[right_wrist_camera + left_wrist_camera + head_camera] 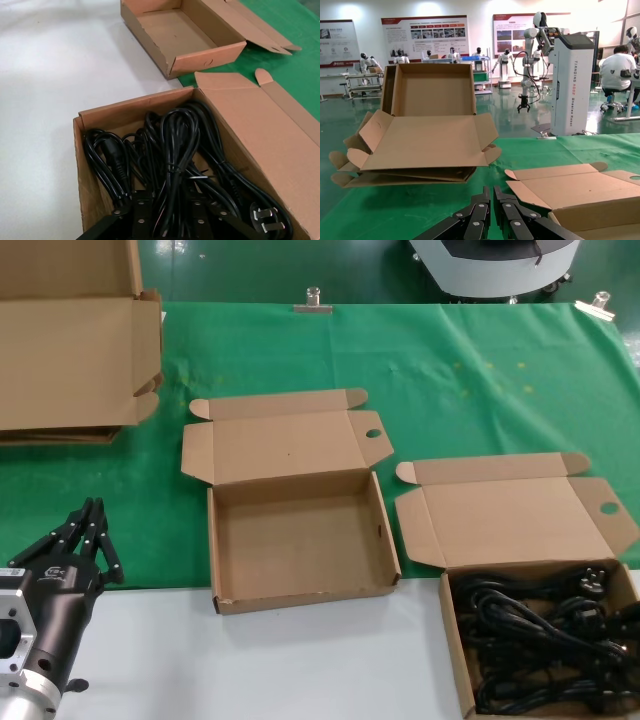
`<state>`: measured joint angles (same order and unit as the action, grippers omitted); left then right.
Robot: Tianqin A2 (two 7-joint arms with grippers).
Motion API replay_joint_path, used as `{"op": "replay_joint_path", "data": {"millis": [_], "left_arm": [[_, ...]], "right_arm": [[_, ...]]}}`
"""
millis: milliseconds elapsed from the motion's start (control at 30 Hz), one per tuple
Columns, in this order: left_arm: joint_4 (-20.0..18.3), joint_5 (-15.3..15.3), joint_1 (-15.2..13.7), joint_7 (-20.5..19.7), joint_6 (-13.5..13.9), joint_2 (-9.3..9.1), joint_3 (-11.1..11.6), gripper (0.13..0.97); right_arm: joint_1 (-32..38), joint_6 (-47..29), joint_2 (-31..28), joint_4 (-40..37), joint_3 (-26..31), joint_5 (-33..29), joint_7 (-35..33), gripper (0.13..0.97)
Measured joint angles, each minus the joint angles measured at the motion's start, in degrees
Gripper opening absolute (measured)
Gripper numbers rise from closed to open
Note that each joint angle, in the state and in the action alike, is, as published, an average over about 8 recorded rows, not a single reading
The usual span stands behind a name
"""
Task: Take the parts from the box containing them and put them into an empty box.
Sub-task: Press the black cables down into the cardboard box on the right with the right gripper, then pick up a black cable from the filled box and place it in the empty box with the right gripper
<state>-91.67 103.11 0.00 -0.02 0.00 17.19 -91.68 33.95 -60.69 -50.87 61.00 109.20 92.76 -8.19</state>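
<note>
Several black power cords lie coiled in the open mailer box at the front right. In the right wrist view my right gripper is open low inside that box, its jaws on either side of one bundled coil of the cords. Its fingers show at the right edge of the head view. The empty box stands open in the middle, lid folded back, and also shows in the right wrist view. My left gripper is shut and empty at the front left, also seen in its wrist view.
A stack of open mailer boxes sits at the back left, also in the left wrist view. A green mat covers the back of the table, white surface the front. A metal clip stands at the far edge.
</note>
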Motion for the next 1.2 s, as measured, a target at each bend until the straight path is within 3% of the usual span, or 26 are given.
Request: {"op": "replay_joint_path", "data": {"millis": [400,833,1200], "left_arm": [[0.0,0.0,0.0,0.0,0.0,0.0,0.0,0.172],[0.0,0.0,0.0,0.0,0.0,0.0,0.0,0.172],[0.0,0.0,0.0,0.0,0.0,0.0,0.0,0.172]], "right_arm": [[0.1,-1.2,-1.8,2.5,-1.6,1.6,1.0,0.195],[1.9,-2.0,-2.9,7.3,-3.3,3.6,3.1,0.188],[4.9,-1.3,0.2,13.0,-1.8,2.8,4.2,0.188]]}}
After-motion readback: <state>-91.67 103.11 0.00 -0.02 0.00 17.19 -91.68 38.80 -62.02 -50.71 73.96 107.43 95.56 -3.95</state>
